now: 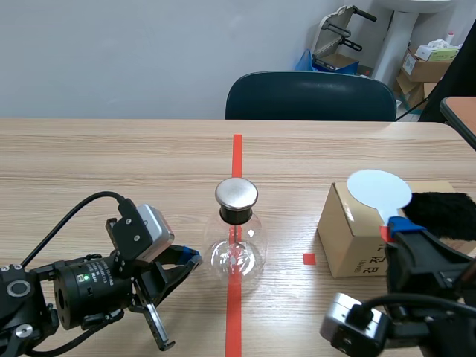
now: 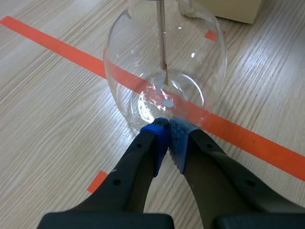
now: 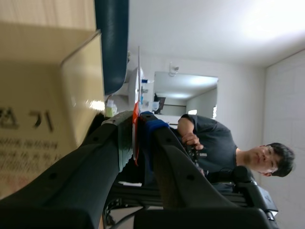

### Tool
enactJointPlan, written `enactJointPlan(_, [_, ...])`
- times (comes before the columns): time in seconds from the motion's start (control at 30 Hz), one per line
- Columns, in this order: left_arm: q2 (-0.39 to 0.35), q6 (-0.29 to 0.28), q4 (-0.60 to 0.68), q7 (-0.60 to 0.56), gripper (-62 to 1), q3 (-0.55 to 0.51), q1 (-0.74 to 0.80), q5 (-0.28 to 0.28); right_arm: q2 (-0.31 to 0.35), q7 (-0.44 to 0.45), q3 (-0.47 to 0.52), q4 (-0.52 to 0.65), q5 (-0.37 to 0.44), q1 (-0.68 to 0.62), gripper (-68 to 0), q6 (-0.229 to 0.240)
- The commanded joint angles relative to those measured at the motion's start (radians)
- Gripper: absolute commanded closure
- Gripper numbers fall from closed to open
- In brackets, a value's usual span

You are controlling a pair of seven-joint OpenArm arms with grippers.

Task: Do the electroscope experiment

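The electroscope (image 1: 237, 238) is a clear glass flask with a round metal cap (image 1: 236, 193), standing on the red tape line mid-table. Through its glass (image 2: 143, 52) a thin rod (image 2: 162, 38) with foil leaves shows. My left gripper (image 1: 190, 259) lies low to its left, shut on nothing, the blue pads (image 2: 162, 138) meeting right at the flask's base. My right gripper (image 1: 394, 227) is shut on the red handle (image 3: 136, 129) of a paddle with a white disc (image 1: 379, 190), held over the cardboard box (image 1: 349, 238).
A black furry cloth (image 1: 442, 212) lies on the box's right half. A dark chair (image 1: 309, 97) stands behind the table's far edge. Past the box (image 3: 28, 119), the right wrist view shows a person (image 3: 214, 143) in the room beyond.
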Motion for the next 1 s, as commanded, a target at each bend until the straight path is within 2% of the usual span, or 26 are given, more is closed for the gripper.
enactJointPlan(0.0, [0.013, 0.001, 0.013, -0.009, -1.5, -0.002, -0.006, 0.021, 0.010, 0.022, 0.028, 0.026, 0.027, -0.005, -1.7, -0.058])
enactJointPlan(0.03, [0.013, 0.001, 0.013, -0.009, -1.5, -0.002, -0.006, 0.035, 0.010, 0.043, 0.047, 0.026, 0.044, -0.012, -1.7, -0.058])
enactJointPlan(0.17, [0.013, 0.005, 0.013, 0.025, -1.8, -0.002, -0.006, 0.037, -0.006, 0.141, 0.113, 0.025, 0.097, -0.018, -1.7, -0.058])
enactJointPlan(0.23, [0.013, 0.050, 0.013, 0.035, -6.3, -0.002, -0.006, 0.037, -0.025, 0.203, 0.148, 0.024, 0.111, -0.018, -1.7, -0.058])
enactJointPlan(0.3, [0.013, 0.108, 0.013, 0.035, -17.6, -0.003, -0.001, 0.037, -0.045, 0.271, 0.181, 0.020, 0.126, -0.018, -1.7, -0.058])
enactJointPlan(0.4, [-0.002, 0.125, 0.018, 0.013, -39.7, -0.023, 0.014, 0.031, -0.071, 0.339, 0.210, -0.007, 0.126, -0.013, -1.7, -0.058])
enactJointPlan(0.43, [-0.010, 0.125, 0.020, -0.004, -44.5, -0.037, 0.024, 0.027, -0.078, 0.353, 0.216, -0.022, 0.125, -0.006, -1.7, -0.058])
enactJointPlan(0.47, [-0.017, 0.125, 0.028, -0.021, -46.8, -0.054, 0.035, 0.026, -0.084, 0.364, 0.218, -0.038, 0.125, 0.003, -1.7, -0.058])
enactJointPlan(0.57, [-0.039, 0.132, 0.070, -0.081, -46.9, -0.125, 0.086, -0.001, -0.093, 0.386, 0.222, -0.086, 0.125, 0.031, -1.7, -0.058])
enactJointPlan(0.77, [-0.082, 0.130, 0.164, -0.177, -46.9, -0.248, 0.192, -0.113, -0.092, 0.419, 0.222, -0.157, 0.127, 0.071, -1.7, -0.058])
enactJointPlan(0.97, [-0.118, 0.121, 0.187, -0.317, -46.9, -0.323, 0.319, -0.233, -0.092, 0.442, 0.222, -0.195, 0.127, 0.091, -1.7, -0.058])
